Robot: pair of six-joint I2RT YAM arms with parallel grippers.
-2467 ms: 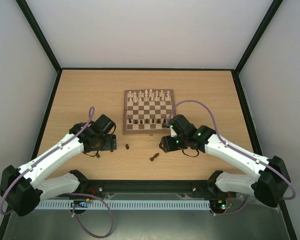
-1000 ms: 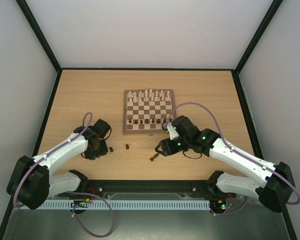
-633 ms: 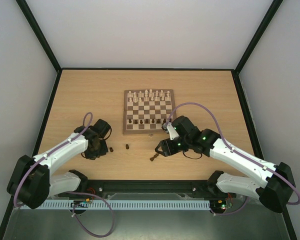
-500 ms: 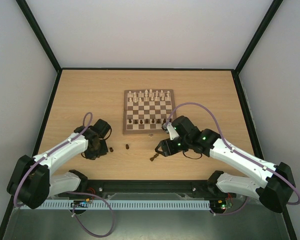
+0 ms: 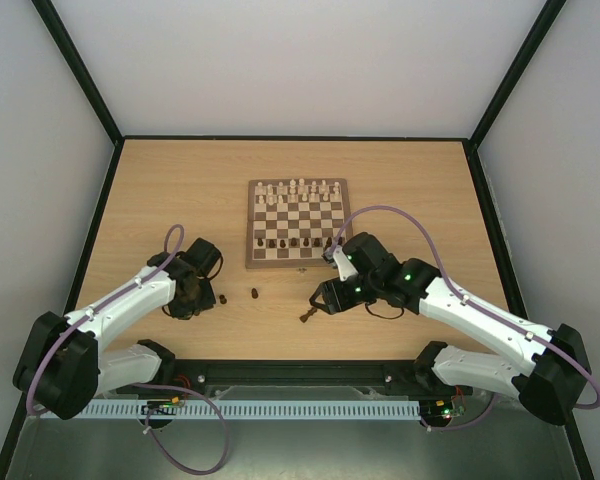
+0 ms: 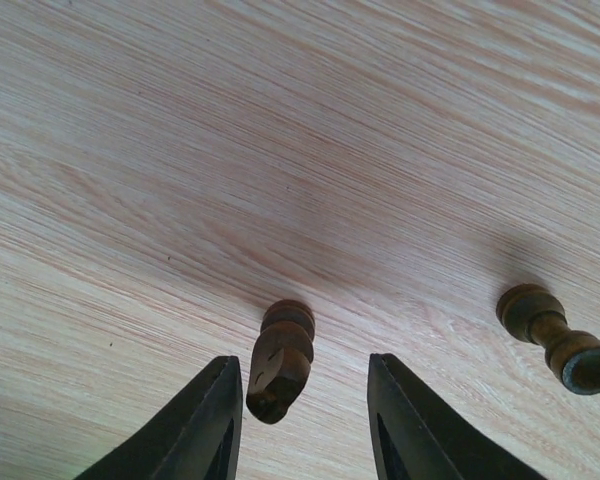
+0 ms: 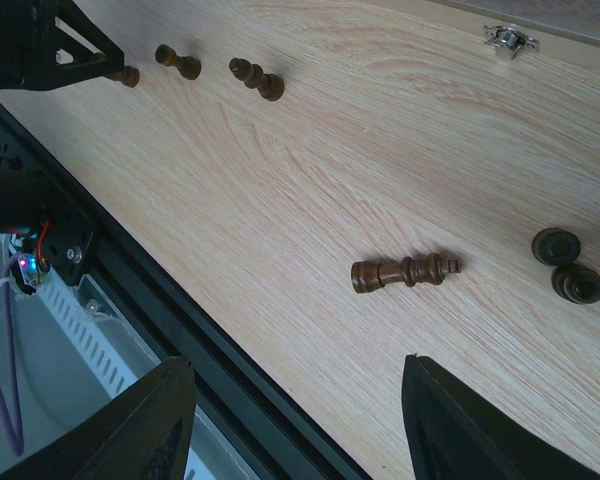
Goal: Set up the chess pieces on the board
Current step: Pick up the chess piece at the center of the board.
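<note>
An upright dark piece point(image 6: 279, 360) is being straddled by the parted left tool point(image 6: 320, 385) (a second piece point(image 6: 558, 345) standing beside it); the right tool point(image 7: 292, 400) is being held wide.

2 white-shelled arms with black joints: left arm point(image 5: 120, 300), right arm point(image 5: 475, 308). Along each, a looping purple cable point(image 5: 380, 206). On the right wrist housing, small green lights point(image 5: 408, 268). Black tapered fingers point(image 6: 205, 430) on the left gripper point(image 6: 302, 370) — matte, smooth-edged.
</note>
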